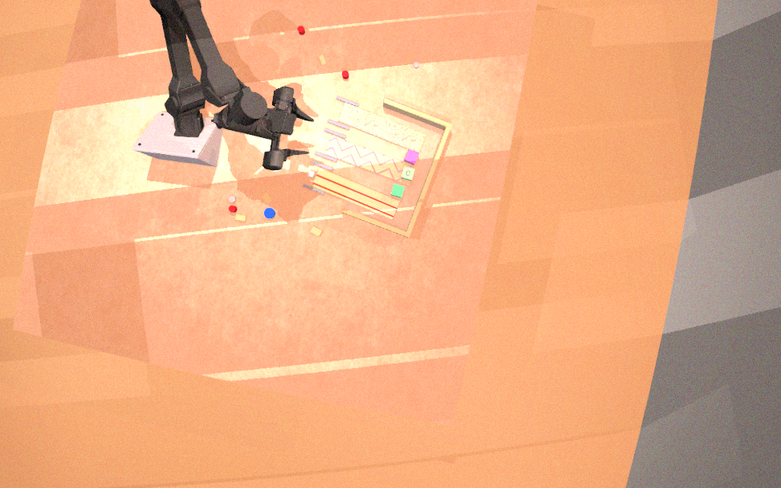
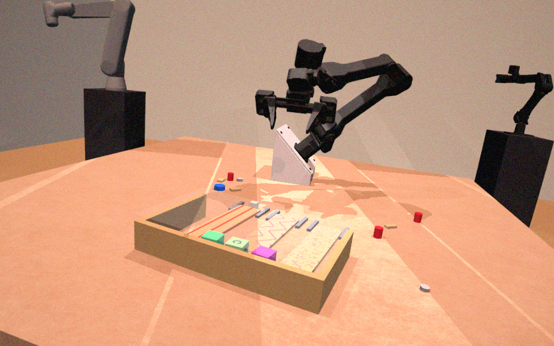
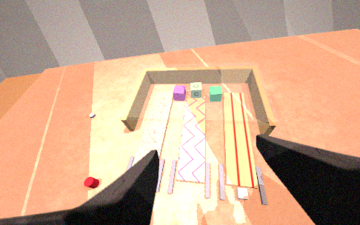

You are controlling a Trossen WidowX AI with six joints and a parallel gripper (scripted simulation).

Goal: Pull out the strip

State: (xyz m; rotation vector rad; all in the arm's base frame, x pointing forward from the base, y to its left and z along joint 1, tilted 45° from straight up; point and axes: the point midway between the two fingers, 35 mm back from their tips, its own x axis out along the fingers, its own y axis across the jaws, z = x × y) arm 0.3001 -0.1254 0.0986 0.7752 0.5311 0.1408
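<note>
Strips: speckled cream [image 3: 154, 118], pink zigzag [image 3: 192, 144], red-lined tan [image 3: 239, 144]. Cubes: magenta [image 3: 179, 92], pale green labelled [image 3: 196, 89], mint green [image 3: 215, 93]. Tray [image 3: 139, 100] tan.

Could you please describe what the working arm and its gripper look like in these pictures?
The arm is matte dark grey to black, built of blocky links and round joint housings, and stands on a pale wedge-shaped base. The gripper has two dark fingers tapering to points. No cables or markings show.
</note>
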